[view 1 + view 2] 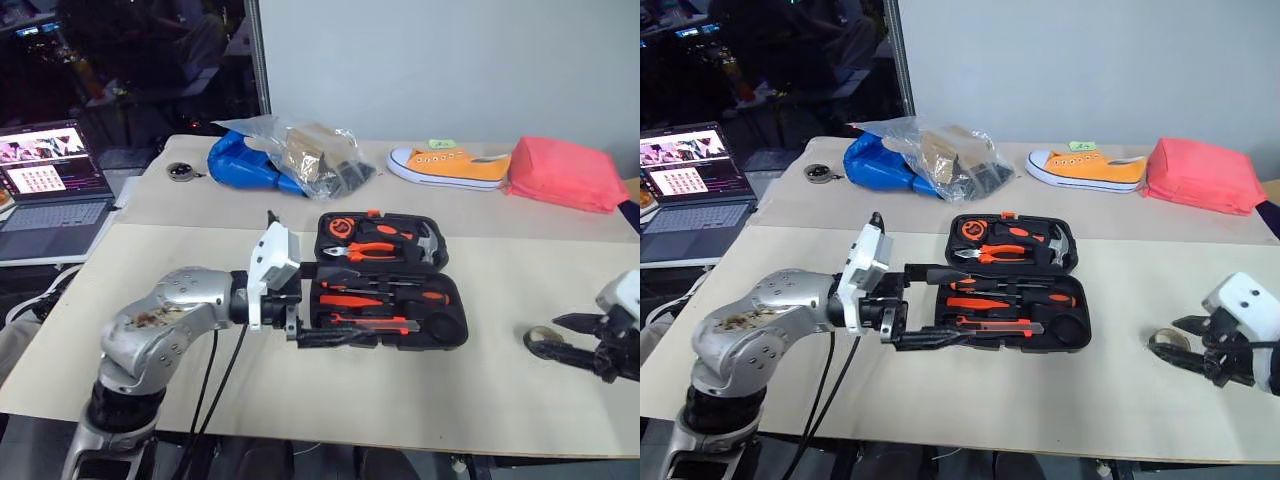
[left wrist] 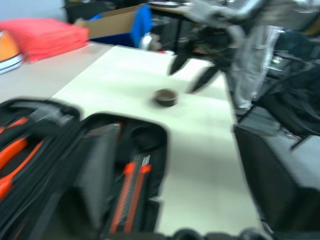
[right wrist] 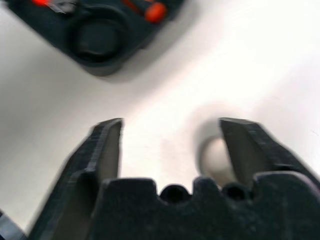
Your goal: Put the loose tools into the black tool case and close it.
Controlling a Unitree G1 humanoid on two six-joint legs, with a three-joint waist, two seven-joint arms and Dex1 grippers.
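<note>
Spread right gripper [image 3: 170,145], perhaps over tape roll [image 3: 214,159]

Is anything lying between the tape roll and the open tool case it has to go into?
Nothing visible: only bare table separates the tape roll from the open tool case. The right claw sits at the roll, fingers apart.

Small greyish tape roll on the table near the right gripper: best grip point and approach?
The small greyish tape roll lies flat on the table, hole up. Probably come from above with the right gripper, one finger in the hole, one outside, pinching the wall.
</note>
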